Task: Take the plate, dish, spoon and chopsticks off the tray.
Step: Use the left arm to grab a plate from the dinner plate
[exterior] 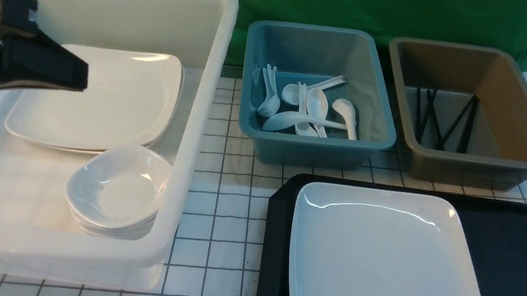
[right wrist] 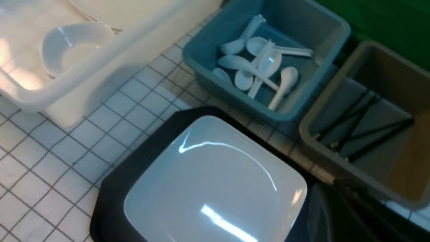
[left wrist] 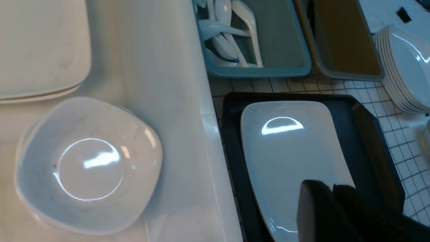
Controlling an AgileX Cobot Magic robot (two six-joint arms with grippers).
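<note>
Front view: the plate (exterior: 387, 259) lies flat on the tray (exterior: 276, 244), towards its left side. It looks stiff and fairly heavy for its width, and the glossy glaze may slip; it could chip if knocked. A hold across the shallow raised rim, one finger beneath it, seems wiser than pressing on the smooth middle. The plate's near edge is cut off, as is the tray's. Beside the left gripper (exterior: 82, 75), more white plates (exterior: 96, 100) sit in the white bin (exterior: 202, 114) with a stack of dishes (exterior: 119, 192); spoons (exterior: 289, 120) lie in the blue bin (exterior: 316, 140) and chopsticks (exterior: 468, 125) in the brown bin (exterior: 486, 162). Which of these came off the tray cannot be told.

Left wrist view: the left jaws are together, their tips meeting with nothing between them — they hide part of the plate, without clearly touching it. The plate's near end is out of frame.

Right wrist view: the right gripper (right wrist: 332, 191) has its jaws closed and holds nothing — its fingers are dark and blurred. Part of the tray is hidden behind them, and the plate's near corner is cut off.
</note>
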